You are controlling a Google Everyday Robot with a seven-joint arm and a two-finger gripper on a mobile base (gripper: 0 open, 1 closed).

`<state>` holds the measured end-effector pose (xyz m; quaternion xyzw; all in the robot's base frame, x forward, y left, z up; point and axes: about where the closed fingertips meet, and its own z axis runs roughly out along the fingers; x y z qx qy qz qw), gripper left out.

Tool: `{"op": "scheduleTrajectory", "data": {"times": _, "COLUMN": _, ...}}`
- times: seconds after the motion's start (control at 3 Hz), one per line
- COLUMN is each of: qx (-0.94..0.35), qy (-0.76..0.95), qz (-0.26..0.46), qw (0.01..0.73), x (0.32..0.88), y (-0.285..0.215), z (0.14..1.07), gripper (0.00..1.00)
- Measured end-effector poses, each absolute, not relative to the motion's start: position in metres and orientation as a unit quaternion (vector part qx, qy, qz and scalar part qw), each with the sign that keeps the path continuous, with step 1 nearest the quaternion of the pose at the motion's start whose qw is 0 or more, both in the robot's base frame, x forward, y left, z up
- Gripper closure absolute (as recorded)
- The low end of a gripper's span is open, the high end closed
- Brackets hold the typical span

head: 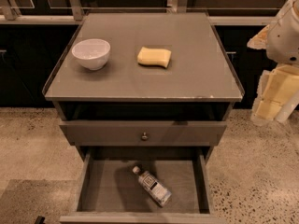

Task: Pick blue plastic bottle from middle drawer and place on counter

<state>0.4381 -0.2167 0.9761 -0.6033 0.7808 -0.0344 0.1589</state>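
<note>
The blue plastic bottle [152,187] lies slantwise on its side in the open middle drawer [105,188], cap toward the back; likely light, smooth, thin-walled and apt to roll, it wants a gentle grip across the labelled middle; the gripper [274,111] hangs right of the counter [196,69], well apart from the bottle; how wide it stands cannot be told

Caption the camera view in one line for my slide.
Blue plastic bottle lies on its side in the open middle drawer; bowl and sponge on the counter; gripper at the picture's right edge.
</note>
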Motion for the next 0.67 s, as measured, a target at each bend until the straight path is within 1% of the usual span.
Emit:
{"op": "scheduleTrajectory", "data": {"times": 0.33, "qx": -0.603, "qy": 0.781, "qz": -0.034, "qw": 0.159, "x": 0.4381, "y": -0.2167, "z": 0.9761, "gripper": 0.00}}
{"op": "scheduleTrajectory", "data": {"times": 0.67, "qx": -0.600, "qy": 0.780, "qz": -0.030, "qw": 0.175, "x": 0.4350, "y": -0.2179, "z": 0.9736, "gripper": 0.00}}
